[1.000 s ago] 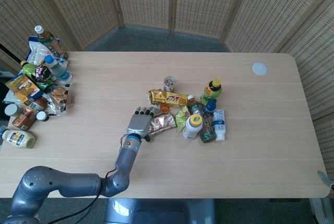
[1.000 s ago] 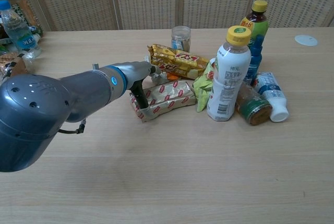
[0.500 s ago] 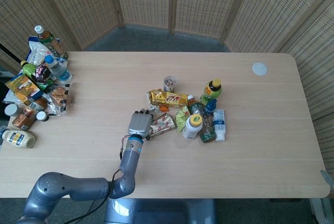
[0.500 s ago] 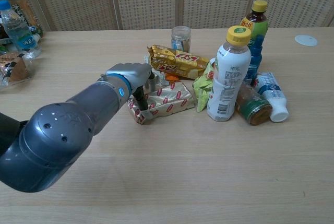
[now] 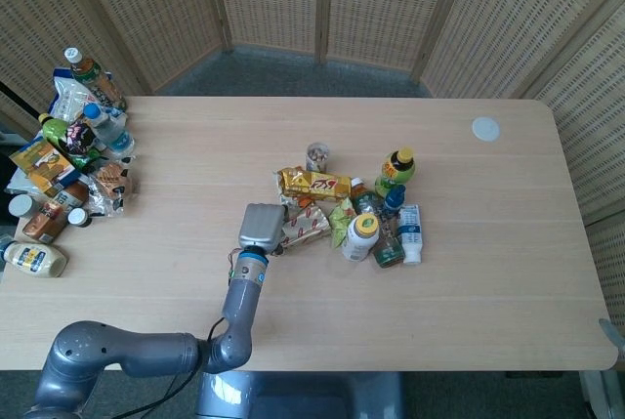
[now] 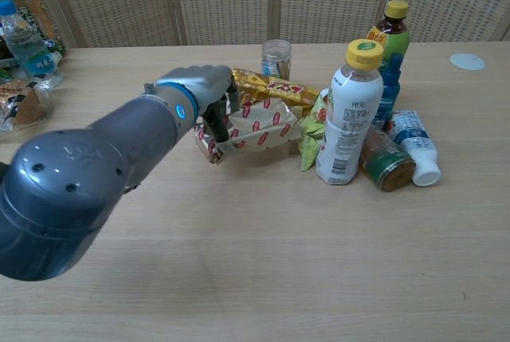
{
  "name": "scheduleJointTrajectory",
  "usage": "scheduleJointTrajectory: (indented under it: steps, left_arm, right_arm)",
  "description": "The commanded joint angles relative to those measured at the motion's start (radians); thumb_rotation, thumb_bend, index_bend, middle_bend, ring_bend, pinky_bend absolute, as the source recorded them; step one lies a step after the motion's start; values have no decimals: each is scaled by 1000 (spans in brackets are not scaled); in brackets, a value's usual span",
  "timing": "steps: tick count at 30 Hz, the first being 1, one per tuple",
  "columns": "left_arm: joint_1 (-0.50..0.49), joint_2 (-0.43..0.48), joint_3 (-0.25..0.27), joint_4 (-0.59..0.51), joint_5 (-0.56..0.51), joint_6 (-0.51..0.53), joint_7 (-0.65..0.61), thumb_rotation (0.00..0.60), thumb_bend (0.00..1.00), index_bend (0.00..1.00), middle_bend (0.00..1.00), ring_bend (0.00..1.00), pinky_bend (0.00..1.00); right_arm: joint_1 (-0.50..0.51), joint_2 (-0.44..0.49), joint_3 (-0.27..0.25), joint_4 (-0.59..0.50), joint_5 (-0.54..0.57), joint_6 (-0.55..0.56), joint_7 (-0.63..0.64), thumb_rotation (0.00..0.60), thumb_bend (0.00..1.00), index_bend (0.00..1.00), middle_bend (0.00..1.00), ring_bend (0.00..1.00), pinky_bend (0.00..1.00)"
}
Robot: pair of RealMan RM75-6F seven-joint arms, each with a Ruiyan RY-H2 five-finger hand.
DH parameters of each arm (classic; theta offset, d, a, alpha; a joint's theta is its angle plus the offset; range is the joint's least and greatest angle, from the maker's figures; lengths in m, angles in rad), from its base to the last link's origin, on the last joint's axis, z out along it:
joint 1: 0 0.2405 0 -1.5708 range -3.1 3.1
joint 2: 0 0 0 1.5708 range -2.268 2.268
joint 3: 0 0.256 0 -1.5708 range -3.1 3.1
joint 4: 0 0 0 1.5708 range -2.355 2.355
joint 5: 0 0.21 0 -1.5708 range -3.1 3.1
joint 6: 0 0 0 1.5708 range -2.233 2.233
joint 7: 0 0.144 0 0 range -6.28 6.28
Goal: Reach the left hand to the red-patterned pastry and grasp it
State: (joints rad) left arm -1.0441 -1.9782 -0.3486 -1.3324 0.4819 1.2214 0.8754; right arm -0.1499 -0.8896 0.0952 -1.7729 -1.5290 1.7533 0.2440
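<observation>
At the far left edge of the table (image 5: 195, 272) we see a heap of bottles and snack packs (image 5: 63, 170), well apart from everything else. Moving right, our left hand (image 5: 261, 228) has its fingers curled around the near end of the red-patterned pastry (image 6: 259, 124), thumb on the near side and the wrapper pinched against it, so the pastry is held and sits tilted, its left end raised off the wood in the chest view. Just behind it lies a yellow snack bar (image 5: 314, 184), with a small glass jar (image 5: 317, 156) beyond that. Touching the pastry's right end is a crumpled green packet (image 6: 311, 131), then a white bottle with a yellow cap (image 6: 348, 115) standing upright, a green bottle (image 6: 388, 43) behind it, and two bottles lying on their sides (image 6: 402, 155). We cannot see our right hand in either view
</observation>
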Motion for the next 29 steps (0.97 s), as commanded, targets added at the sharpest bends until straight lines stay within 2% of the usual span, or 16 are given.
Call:
scheduleJointTrajectory:
  steps: [1, 6, 12, 19, 29]
  left_arm:
    - [32, 122, -38, -185, 56, 83, 24, 600, 3, 720, 609, 536, 548]
    - [66, 262, -71, -404, 91, 165, 58, 600, 3, 711, 603, 536, 548]
    - [81, 402, -121, -561, 107, 226, 99, 600, 3, 708, 602, 536, 548]
    - [82, 497, -168, -637, 71, 260, 117, 600, 2, 711, 599, 544, 549]
    - [55, 508, -157, -633, 43, 263, 101, 600, 4, 694, 588, 545, 549]
  right_arm:
    - [0, -3, -3, -3, -5, 1, -10, 600, 0, 0, 0, 0, 0]
    - [0, -10, -5, -5, -16, 7, -25, 600, 0, 0, 0, 0, 0]
    - [3, -17, -8, -8, -17, 0, -49, 600, 0, 0, 0, 0, 0]
    - [1, -17, -6, -10, -15, 5, -52, 600, 0, 0, 0, 0, 0]
    - [1, -16, -4, -10, -11, 6, -51, 600, 0, 0, 0, 0, 0]
